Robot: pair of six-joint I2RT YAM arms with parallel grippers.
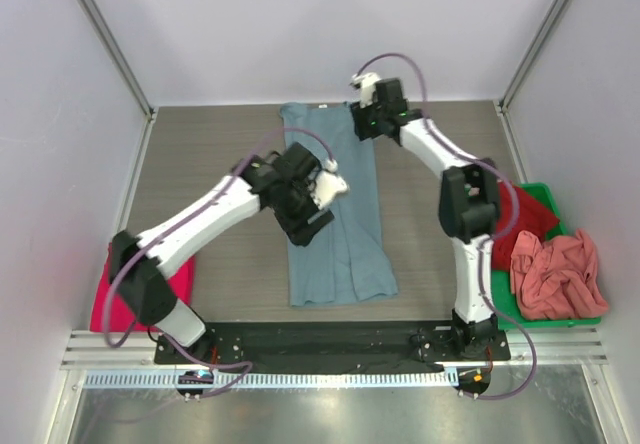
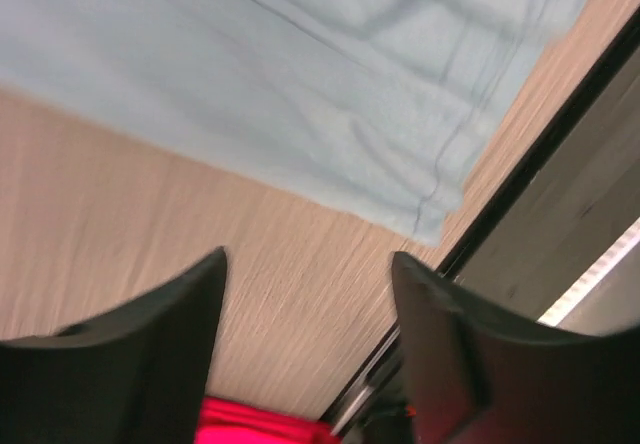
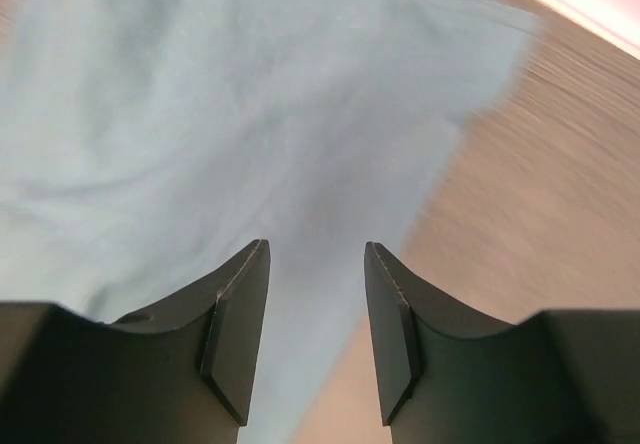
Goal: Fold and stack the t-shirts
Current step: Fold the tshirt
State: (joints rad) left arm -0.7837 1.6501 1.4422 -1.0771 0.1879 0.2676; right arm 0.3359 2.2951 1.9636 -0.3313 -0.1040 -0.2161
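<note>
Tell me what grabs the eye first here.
The blue shirt lies as a long strip mid-table; the open left gripper hangs at its left edge, the open right gripper over its far end. A magenta shirt sits near left; a salmon shirt and a red shirt lie in the green bin, right.

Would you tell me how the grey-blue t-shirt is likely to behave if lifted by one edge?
The grey-blue t-shirt will probably droop and unfold, since it lies flat in soft, wrinkled layers. It looks thin, so likely light. Pushed, it would probably bunch up rather than slide on the table.
</note>
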